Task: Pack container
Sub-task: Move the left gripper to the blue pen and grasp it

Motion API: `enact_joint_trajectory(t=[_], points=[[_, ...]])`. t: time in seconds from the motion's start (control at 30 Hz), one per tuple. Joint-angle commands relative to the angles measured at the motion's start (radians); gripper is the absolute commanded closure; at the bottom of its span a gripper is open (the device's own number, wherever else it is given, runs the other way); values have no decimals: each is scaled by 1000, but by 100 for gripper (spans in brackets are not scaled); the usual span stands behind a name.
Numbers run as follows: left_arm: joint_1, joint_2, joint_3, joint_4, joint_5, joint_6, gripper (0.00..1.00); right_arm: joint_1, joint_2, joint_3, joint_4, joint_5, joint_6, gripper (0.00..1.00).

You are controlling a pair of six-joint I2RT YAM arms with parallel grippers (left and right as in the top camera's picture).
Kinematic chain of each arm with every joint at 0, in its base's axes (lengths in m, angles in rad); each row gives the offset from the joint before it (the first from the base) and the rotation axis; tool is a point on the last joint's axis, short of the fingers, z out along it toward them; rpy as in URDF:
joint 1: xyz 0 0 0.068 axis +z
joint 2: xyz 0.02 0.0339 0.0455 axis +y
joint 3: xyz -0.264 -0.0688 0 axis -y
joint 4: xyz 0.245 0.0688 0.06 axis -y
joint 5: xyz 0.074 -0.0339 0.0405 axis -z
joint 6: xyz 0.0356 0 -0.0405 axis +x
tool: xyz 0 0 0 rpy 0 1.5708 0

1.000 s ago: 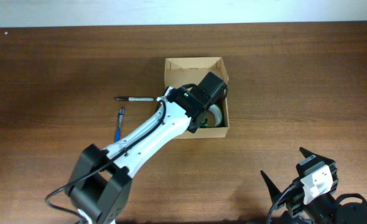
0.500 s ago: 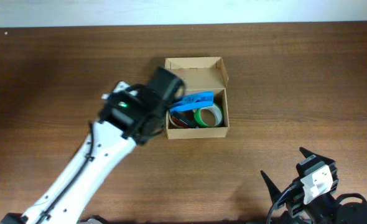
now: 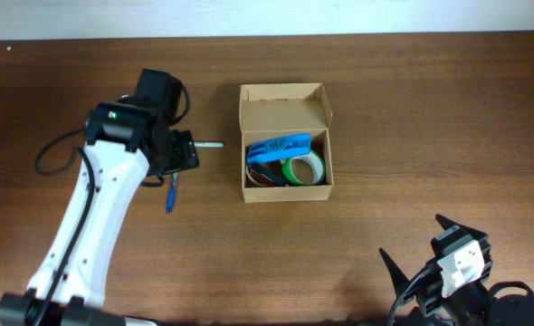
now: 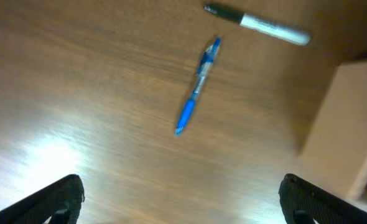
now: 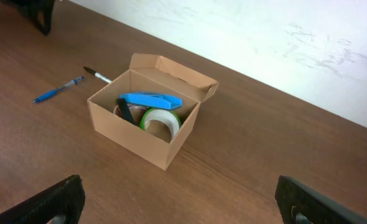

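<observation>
- Since a second ago our left pincer [image 3: 184, 152] has swung off the box [image 3: 287, 192]. It was hanging over the stuff inside, and now it's out to the left above the pens, spread wide and holding nothing.
- The box sits mid-worktop [image 3: 430, 109] with its flap up on the far side. A blue case [image 3: 281, 147] and a green tape roll [image 3: 303, 169] are already in it.
- Our right pincer [image 3: 410, 237] is parked near the front right, also spread and empty.
- We reckon the step in hand is grabbing the blue pen [image 4: 196, 87]. It's thin and round and could probably roll, so we'd set the fingers across the barrel, drop straight down on its middle and close gently.
- There's lots of bare wood left of the pen. The tight spots are the black marker [image 4: 258, 23] near its upper tip and the box wall to the right.
- On the way back we'd lift clear of that wall and the flap.
</observation>
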Motion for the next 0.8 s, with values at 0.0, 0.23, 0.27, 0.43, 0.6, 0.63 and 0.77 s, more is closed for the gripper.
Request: enact_joint_trajectory(t=[0.0,0.23,0.27,0.43,0.6,0.63,0.77], points=[[38,98,2,6,56,312,0,-5,-3,-3,4,12,16,1],[63,233,2,109,134,459,0,-5,-3,-3,4,12,16,1],[71,251,-1,117,137,470,0,-5,-3,-3,4,12,16,1],[117,302,-78,190,180,477,0,-5,-3,-3,4,12,16,1],[171,304,-208,294,241,480,0,-5,-3,-3,4,12,16,1],[177,304,-230,307,242,481,0,-5,-3,-3,4,12,16,1],[183,315,-278,335,242,524,4,-5,-3,-3,4,12,16,1]])
